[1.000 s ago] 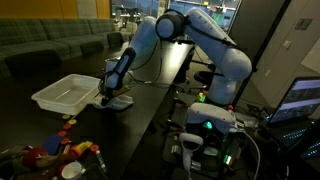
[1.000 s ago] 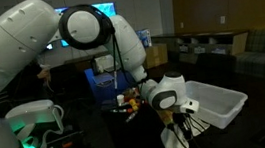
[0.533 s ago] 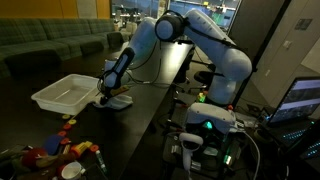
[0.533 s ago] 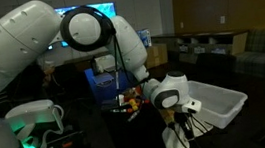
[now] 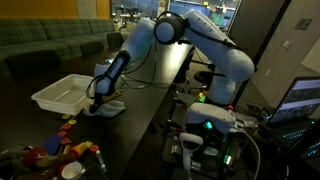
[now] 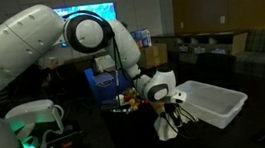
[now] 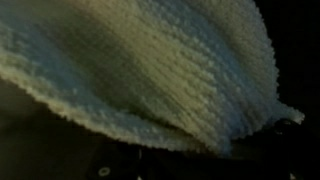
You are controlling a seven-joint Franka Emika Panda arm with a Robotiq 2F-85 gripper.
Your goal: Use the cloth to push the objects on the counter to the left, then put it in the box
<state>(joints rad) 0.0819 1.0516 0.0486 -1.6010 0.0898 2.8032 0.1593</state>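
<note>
- One arm (image 5: 205,38) reaches down to the dark table (image 5: 150,112), and its single tool (image 5: 97,104) is low over the surface.
- The tool is pinched tight with the cloth (image 5: 110,108) in its grip. Its tips are buried in the fabric in an exterior view (image 6: 167,108).
- There is one cloth, cream-coloured. It bunches directly under the tool, and its lower part spreads on the table in both exterior views.
- In the wrist view the cloth (image 7: 150,70) fills nearly the whole picture as a knitted fold right against the tool.
- One white box (image 5: 60,95) stands just beside the tool, apart from the cloth, with nothing visible in it.
- The objects (image 5: 75,148) lie in one cluster well apart from the tool, nearer the camera: several red, orange and yellow pieces, too jumbled to count.
- One white cup (image 5: 70,171) sits at the near end of that cluster.
- A few small red and yellow pieces lie in a line between the cluster and the box.
</note>
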